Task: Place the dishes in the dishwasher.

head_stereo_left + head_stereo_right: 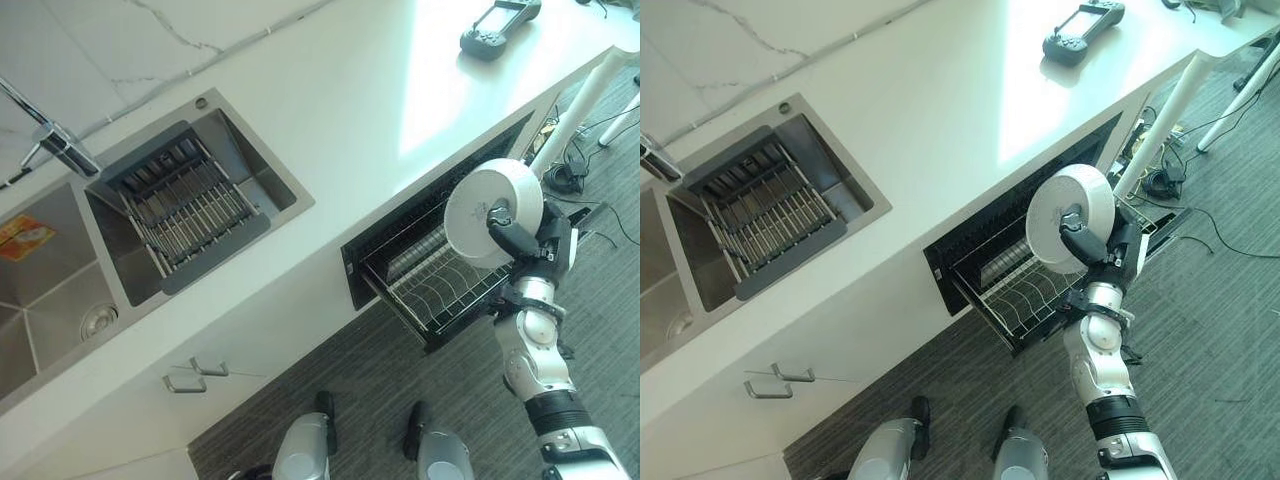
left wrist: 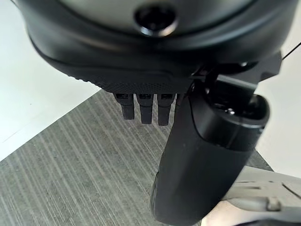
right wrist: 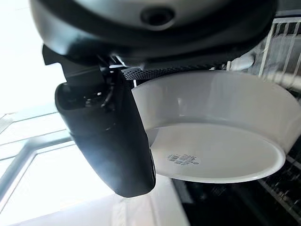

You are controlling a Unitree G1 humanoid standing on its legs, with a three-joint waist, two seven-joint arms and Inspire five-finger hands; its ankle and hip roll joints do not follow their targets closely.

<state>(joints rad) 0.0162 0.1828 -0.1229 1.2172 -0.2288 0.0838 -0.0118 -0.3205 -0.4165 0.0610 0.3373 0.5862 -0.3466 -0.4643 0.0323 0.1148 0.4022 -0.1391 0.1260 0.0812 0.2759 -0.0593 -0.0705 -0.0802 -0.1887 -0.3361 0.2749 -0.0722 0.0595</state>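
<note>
A white round dish (image 1: 490,212) is held on edge above the pulled-out wire rack (image 1: 440,290) of the dishwasher (image 1: 385,250) under the counter. My right hand (image 1: 515,238) is shut on the dish, its thumb (image 3: 110,136) pressed over the dish's underside (image 3: 221,150) and its fingers hidden behind the rim. The dish hangs over the rack's outer end, not touching the wires. My left hand (image 2: 197,155) hangs over grey carpet, its fingers (image 2: 143,106) straight and holding nothing.
A steel sink (image 1: 60,280) with a dark drying rack (image 1: 185,205) set in it lies at the left of the white counter (image 1: 370,110). A black controller (image 1: 495,25) lies on the counter's far end. Cables (image 1: 590,205) trail on the carpet.
</note>
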